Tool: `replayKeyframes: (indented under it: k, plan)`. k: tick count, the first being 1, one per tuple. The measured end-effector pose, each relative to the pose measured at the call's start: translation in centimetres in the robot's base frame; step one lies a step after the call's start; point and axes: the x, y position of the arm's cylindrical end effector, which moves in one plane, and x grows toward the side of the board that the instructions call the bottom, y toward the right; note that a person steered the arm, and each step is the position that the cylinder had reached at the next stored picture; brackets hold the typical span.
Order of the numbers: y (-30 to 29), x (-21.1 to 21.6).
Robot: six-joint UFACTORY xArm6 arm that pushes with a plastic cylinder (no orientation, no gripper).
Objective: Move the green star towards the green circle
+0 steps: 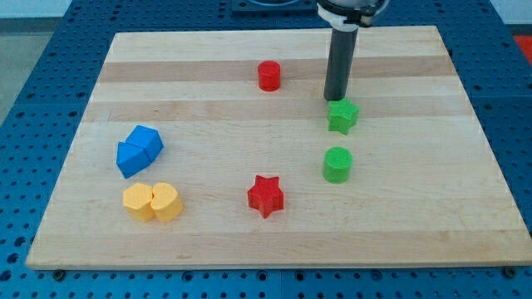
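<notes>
The green star (342, 116) lies on the wooden board (208, 249) at the view's upper right. The green circle (337, 164) stands just below it, a short gap apart. My tip (334, 100) is at the lower end of the dark rod, right at the star's top left edge, touching or nearly touching it.
A red cylinder (268, 75) stands at the top middle. A red star (265, 196) lies at the bottom middle. Two blue blocks (138, 149) sit together at the left, with two yellow blocks (152, 202) side by side below them.
</notes>
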Motion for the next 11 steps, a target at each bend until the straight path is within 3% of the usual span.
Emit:
replayKeyframes:
  k: [6,11]
  plan:
    - [2.7,-0.7]
    - [1.1,1.0]
